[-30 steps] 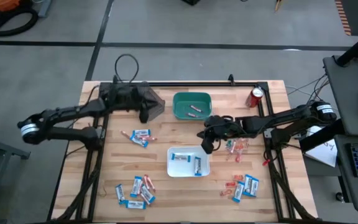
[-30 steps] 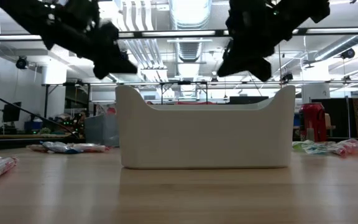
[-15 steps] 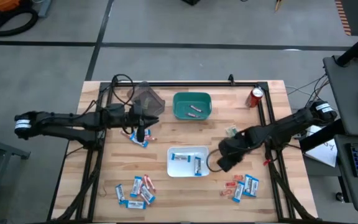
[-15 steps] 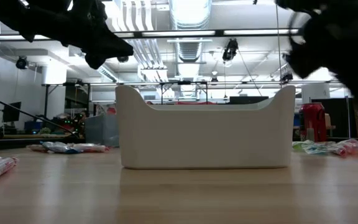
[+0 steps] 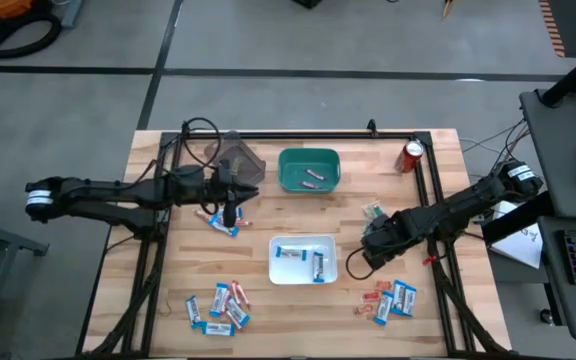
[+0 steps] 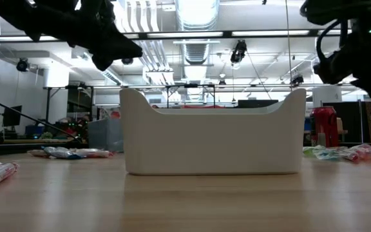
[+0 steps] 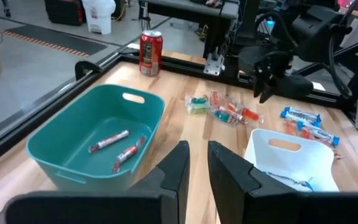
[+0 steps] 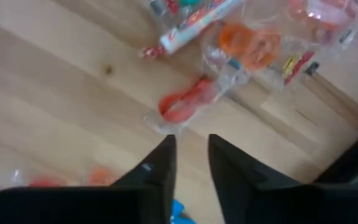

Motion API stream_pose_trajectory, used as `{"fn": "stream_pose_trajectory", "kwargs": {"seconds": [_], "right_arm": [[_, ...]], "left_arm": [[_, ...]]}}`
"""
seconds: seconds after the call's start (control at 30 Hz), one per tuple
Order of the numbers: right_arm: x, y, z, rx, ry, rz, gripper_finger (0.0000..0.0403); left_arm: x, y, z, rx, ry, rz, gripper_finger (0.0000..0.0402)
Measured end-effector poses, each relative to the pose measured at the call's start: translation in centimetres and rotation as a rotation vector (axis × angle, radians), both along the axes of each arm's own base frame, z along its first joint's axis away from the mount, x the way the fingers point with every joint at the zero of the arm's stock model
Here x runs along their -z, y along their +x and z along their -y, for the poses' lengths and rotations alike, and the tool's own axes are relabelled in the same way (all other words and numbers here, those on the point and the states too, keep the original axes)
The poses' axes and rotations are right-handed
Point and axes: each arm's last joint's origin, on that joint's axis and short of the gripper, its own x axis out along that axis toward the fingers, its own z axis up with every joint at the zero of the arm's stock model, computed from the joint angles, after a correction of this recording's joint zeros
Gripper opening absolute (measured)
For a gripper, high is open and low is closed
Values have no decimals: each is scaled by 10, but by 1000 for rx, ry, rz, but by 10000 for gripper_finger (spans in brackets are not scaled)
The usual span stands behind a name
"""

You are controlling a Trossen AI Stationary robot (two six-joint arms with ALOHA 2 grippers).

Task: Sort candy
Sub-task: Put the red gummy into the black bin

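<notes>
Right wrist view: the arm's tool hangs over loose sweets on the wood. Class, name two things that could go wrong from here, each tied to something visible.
1. The right tool has only a narrow gap between its fingers, and the red clear-wrapped sweet just ahead lies among other wrappers; it may snag a neighbour or slip off the film.

2. The left tool hovers close to the teal bin holding pinkish sticks; a careless move might nudge the bin.
</notes>
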Motion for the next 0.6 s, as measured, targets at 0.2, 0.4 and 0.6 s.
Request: {"fn": "stream_pose_trajectory", "kwargs": {"seconds": [0.2, 0.4, 0.6], "right_arm": [[15, -5, 3, 71, -39, 10, 171], [37, -6, 3, 106, 1, 82, 182], [49, -9, 4, 128, 6, 87, 180]], "left_arm": [[5, 2, 0, -1, -6, -21, 42], [9, 5, -1, -1, -11, -43, 42], [13, 8, -1, -4, -24, -61, 42]]}}
